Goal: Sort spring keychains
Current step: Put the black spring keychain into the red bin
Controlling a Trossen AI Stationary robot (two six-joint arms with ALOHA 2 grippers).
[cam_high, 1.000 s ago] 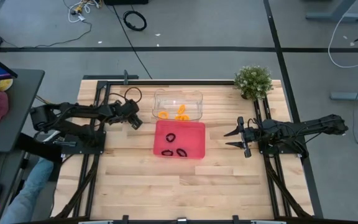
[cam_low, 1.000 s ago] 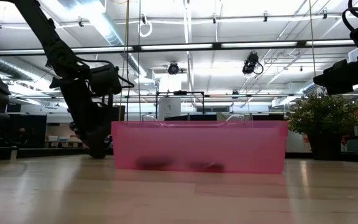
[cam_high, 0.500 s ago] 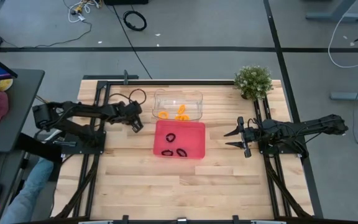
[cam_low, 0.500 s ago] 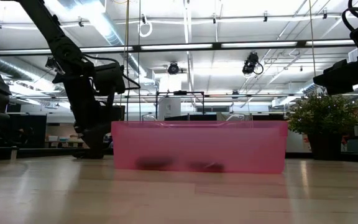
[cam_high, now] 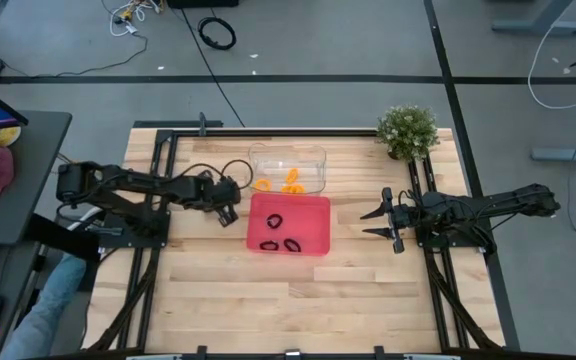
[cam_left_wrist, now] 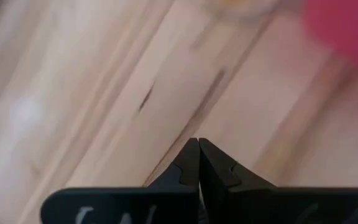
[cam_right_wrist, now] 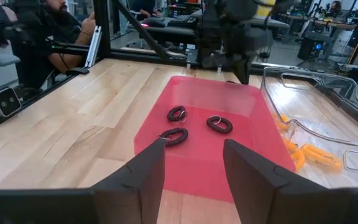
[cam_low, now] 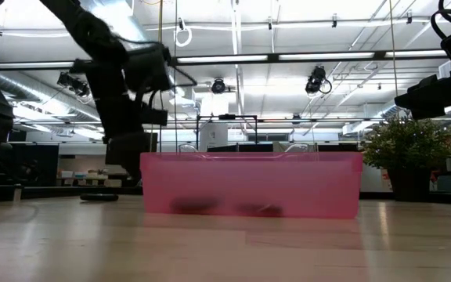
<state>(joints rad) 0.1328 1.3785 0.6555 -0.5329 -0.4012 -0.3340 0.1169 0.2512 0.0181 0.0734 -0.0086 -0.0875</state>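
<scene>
Here we note the worktop [cam_high: 268, 290] bearing a pink tray [cam_high: 313, 207] of three black spring keychains [cam_right_wrist: 196, 124] and a clear bin [cam_high: 318, 156] of orange spring keychains [cam_high: 278, 183], evidently colour-sorted. Left gripper [cam_high: 230, 210] fingers clenched empty beside the tray; right gripper [cam_high: 376, 223] released, idle.

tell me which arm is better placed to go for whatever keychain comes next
Left, probably. The left gripper hovers shut beside the pink tray and clear bin, while the right gripper waits open, farther off.
</scene>
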